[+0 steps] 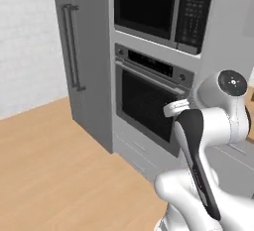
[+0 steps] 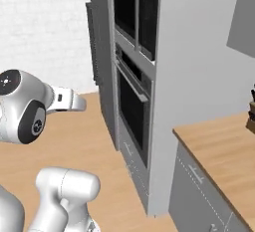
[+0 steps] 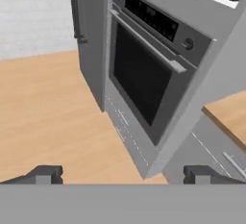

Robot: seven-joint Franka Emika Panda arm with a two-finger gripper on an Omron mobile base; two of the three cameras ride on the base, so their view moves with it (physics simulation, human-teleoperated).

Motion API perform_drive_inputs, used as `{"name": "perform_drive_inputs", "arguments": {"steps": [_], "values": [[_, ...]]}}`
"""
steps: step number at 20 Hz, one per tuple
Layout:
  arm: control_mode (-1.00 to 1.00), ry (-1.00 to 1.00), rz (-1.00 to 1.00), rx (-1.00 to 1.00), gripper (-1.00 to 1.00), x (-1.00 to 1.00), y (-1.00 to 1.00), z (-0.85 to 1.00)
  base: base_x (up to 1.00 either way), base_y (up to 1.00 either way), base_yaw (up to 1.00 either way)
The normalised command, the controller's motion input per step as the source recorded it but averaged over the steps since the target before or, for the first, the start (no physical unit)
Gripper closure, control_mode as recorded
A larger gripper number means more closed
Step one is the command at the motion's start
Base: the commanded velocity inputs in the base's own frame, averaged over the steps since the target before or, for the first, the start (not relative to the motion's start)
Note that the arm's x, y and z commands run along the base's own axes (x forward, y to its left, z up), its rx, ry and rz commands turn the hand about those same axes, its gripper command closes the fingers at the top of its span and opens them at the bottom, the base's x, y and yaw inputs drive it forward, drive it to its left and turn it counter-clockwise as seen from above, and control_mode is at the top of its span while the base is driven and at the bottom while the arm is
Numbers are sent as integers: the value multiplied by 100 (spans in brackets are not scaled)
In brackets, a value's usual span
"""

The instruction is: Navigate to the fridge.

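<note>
Looking over the left base view, the fridge (image 1: 89,51) stood at the upper left, a tall grey slab with its dark bar handles (image 1: 72,46) running down the front, right beside the wall oven (image 1: 149,101). The microwave (image 1: 161,7) sat stacked above the oven in the same column, and the arm (image 1: 208,141) was folded up at the lower right, in front of that column rather than the fridge.

The right base view was way more side-on: the fridge (image 2: 99,47) was just a thin grey sliver past the oven (image 2: 132,106), pretty hard to read. But that view did show a wooden counter (image 2: 219,141) off to the right with grey cupboards (image 2: 199,196) under it, plus a dark object (image 2: 251,111) at the edge that I couldn't make out.

The hand view pointed mostly at the oven door (image 3: 139,79) and its control panel (image 3: 153,18), with the fridge (image 3: 89,31) tucked at the upper left. The gripper (image 3: 122,175) showed its two finger tips (image 3: 45,174) spread wide apart at the bottom, nothing between them. Wooden floor (image 3: 48,112) ran in front of everything.
</note>
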Motion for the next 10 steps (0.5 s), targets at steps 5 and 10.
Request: {"name": "perform_drive_inputs", "arguments": {"steps": [5,10], "values": [[100,0,0,0,-100,0,0,0,100,82,-48],[100,0,0,0,-100,0,0,0,100,90,-51]]}}
